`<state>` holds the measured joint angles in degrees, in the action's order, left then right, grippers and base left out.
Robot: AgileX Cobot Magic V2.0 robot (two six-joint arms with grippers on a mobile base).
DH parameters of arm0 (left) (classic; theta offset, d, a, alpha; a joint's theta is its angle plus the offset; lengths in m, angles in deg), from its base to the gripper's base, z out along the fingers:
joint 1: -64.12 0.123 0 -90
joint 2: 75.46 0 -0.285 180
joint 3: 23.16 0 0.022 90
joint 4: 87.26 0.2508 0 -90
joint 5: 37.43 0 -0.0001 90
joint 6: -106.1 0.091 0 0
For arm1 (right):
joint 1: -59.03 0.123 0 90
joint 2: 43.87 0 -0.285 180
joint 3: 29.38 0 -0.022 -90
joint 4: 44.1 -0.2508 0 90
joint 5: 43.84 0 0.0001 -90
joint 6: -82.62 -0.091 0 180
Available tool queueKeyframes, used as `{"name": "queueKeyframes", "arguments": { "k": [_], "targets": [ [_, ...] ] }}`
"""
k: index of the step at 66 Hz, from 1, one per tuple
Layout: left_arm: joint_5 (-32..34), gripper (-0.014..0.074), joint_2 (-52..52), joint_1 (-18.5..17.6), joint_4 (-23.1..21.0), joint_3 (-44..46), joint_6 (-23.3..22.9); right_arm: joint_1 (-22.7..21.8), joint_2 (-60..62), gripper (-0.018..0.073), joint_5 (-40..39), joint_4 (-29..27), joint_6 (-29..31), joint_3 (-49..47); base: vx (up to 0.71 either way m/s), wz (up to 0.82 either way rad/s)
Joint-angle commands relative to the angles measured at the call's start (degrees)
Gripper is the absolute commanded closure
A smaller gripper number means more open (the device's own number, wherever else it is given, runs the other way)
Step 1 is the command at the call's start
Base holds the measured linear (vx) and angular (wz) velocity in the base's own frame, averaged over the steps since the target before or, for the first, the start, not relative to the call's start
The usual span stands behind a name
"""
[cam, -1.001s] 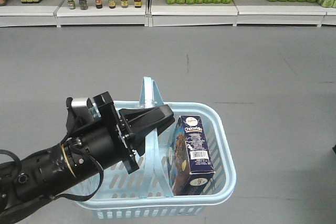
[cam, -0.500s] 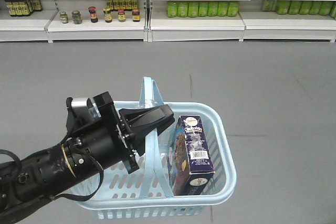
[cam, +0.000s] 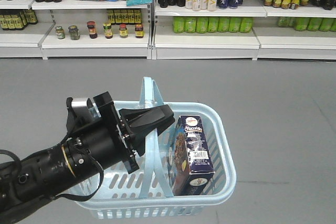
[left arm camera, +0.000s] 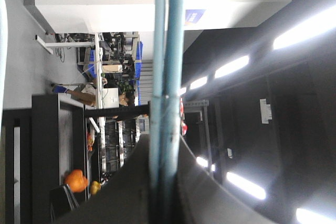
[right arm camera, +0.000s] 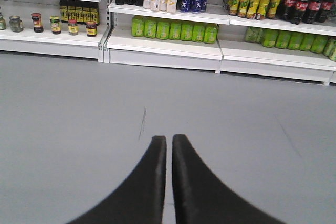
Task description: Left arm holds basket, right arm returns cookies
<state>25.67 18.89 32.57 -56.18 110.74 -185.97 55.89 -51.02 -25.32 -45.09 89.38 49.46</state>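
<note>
Front-facing view: grey floor [cam: 236, 77], stocked shelves [cam: 199, 38]; left fingers [cam: 149, 119] clamp basket handle [cam: 148, 90], right fingers [right arm camera: 152, 182] closed, empty.

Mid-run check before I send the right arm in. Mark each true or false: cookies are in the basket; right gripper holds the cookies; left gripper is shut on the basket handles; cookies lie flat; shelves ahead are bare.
1. The cookies are in the basket. True.
2. The right gripper holds the cookies. False: it is shut on nothing, out over the floor.
3. The left gripper is shut on the handles. True.
4. The cookies lie flat. False: the box stands on end at the basket's right side.
5. The shelves are bare. False: they carry bottles and jars.
</note>
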Motion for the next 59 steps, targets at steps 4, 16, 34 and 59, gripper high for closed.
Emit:
{"name": "queueKeyframes", "arguments": {
  "k": [4, 16, 34, 59],
  "targets": [
    [15.18, 0.0599, -1.93, -0.39, -2.42, 1.7, 0.38, -0.28, 0.71, 0.0556, -4.07, 0.51, 0.46, 0.93, 0.61, 0.02],
    [15.18, 0.0599, -1.93, -0.39, -2.47, 1.7, 0.38, -0.28, 0.71, 0.0556, -4.07, 0.51, 0.46, 0.93, 0.61, 0.01],
    [15.18, 0.0599, -1.93, -0.39, -2.22, 1.7, 0.38, -0.28, 0.71, 0.0556, -4.06, 0.51, 0.46, 0.93, 0.61, 0.01],
    [15.24, 0.0599, -1.93, -0.39, -2.22, 1.7, 0.38, -0.28, 0.71, 0.0556, -4.07, 0.51, 0.46, 0.93, 0.61, 0.0]
  ]
}}
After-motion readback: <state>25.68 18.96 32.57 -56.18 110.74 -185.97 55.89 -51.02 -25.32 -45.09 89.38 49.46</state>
